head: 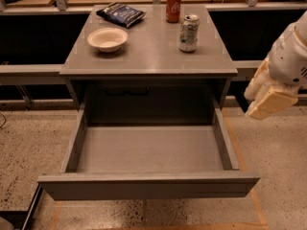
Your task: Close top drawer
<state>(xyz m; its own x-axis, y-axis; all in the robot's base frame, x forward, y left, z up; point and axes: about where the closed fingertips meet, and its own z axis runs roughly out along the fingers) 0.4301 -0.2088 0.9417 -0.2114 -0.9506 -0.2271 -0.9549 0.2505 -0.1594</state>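
One open top drawer (148,187), tool (269,98) apart at right.

Warm dim light sheens the tabletop (153,56), shadows the recess (148,102) beneath; tool (269,99) pale at right.
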